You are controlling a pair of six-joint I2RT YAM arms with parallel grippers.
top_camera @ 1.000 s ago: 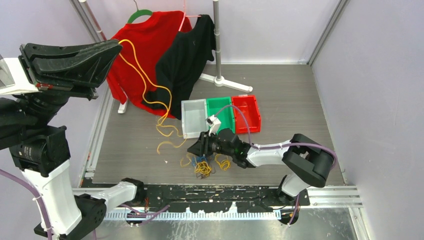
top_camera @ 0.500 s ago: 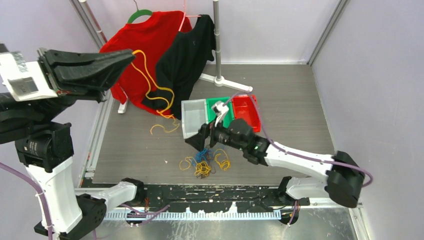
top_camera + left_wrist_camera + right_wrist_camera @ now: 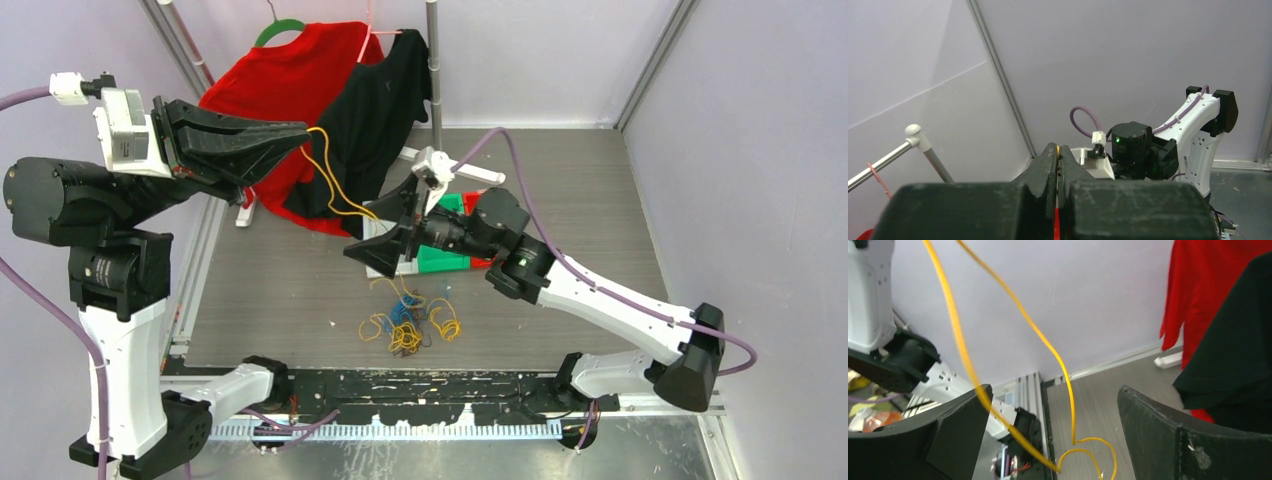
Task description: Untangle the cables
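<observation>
The step in hand is, as I judge it, the handling of one strand already out of the knot. The left pincer [image 3: 300, 137] is raised high over the left rear part of the table [image 3: 580, 190], and its jaws are pressed together on the yellow cable [image 3: 330, 185]. In the left wrist view a small piece of yellow shows at the closed tips.

From there the yellow cable hangs down in two strands towards the right pincer [image 3: 385, 232], which is in the air above the middle of the table, over the coloured bins [image 3: 440, 258]. The jaws of the right pincer stand wide apart and hold nothing. The right wrist view shows the yellow strands passing through the gap between them; whether a strand brushes the left finger I cannot tell.

The rest of the cables lie as a small bunch [image 3: 408, 325] on the table, close to the middle of its near edge and below the right pincer. Yellow loops and a blue cable [image 3: 403, 312] are mixed there. The lifted strand seems to be free of this bunch, though the right arm partly hides the way.

The next move probably calls for the right pincer to close on the strand.
</observation>
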